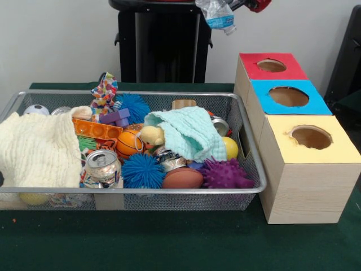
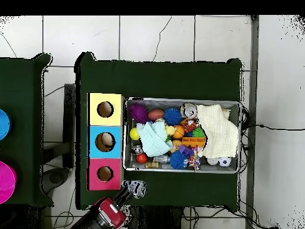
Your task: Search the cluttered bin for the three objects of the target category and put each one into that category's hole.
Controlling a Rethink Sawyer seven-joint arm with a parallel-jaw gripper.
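The silver wire-mesh bin (image 1: 256, 169) sits on the green table, full of clutter; it also shows in the overhead view (image 2: 126, 134). Three wooden boxes stand beside it, each top with a round hole: red (image 1: 271, 65), blue (image 1: 289, 96), yellow (image 1: 311, 137). My gripper (image 1: 237, 4) is at the top edge, shut on a crushed clear plastic bottle (image 1: 217, 14) with a blue label. In the overhead view the gripper (image 2: 128, 194) holds the bottle (image 2: 136, 188) over the table near the red box (image 2: 105, 173), outside the bin.
In the bin lie a cream cloth (image 1: 36, 149), a mint cloth (image 1: 189, 132), a soda can (image 1: 102, 165), blue spiky balls (image 1: 142, 170), a purple spiky ball (image 1: 225, 174), an orange ball (image 1: 129, 144) and a brown football (image 1: 183, 178). Something pale lies in the blue box's hole (image 2: 106, 141).
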